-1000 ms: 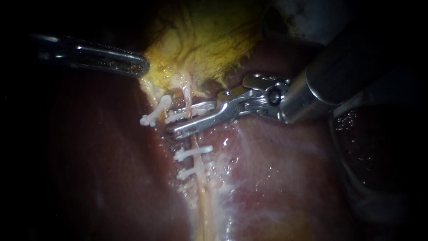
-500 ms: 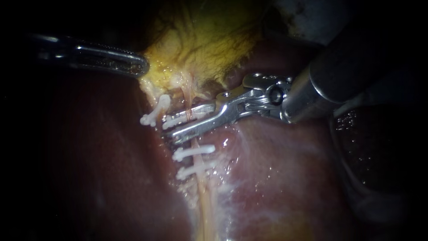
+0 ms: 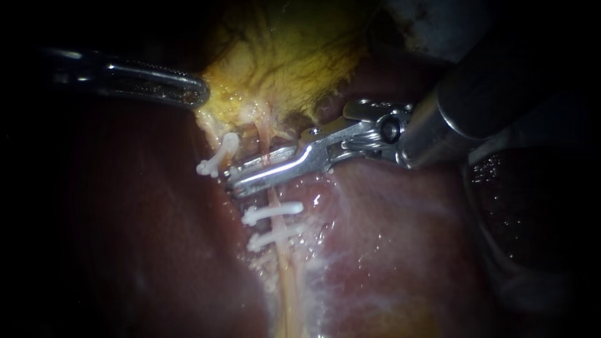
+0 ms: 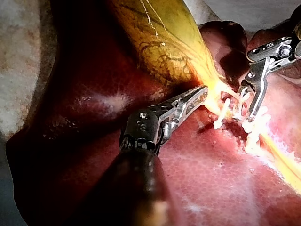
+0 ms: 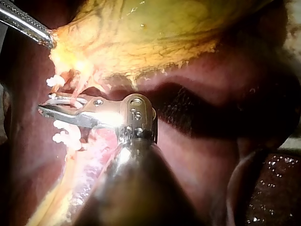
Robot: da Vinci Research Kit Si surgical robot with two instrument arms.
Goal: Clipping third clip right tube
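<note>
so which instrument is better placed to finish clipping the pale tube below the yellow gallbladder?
Right, I'd say. The right instrument has its jaws still open around the pale thin tube, just above two white clips. The left instrument sits at the edge of the yellow gallbladder, clear of the tube.

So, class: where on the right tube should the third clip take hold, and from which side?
On the bare stretch of tube between the gallbladder and the upper of its two clips, coming from the right, square across it. The tube runs straight and looks taut there, and the right instrument lies across it at just that spot.
</note>
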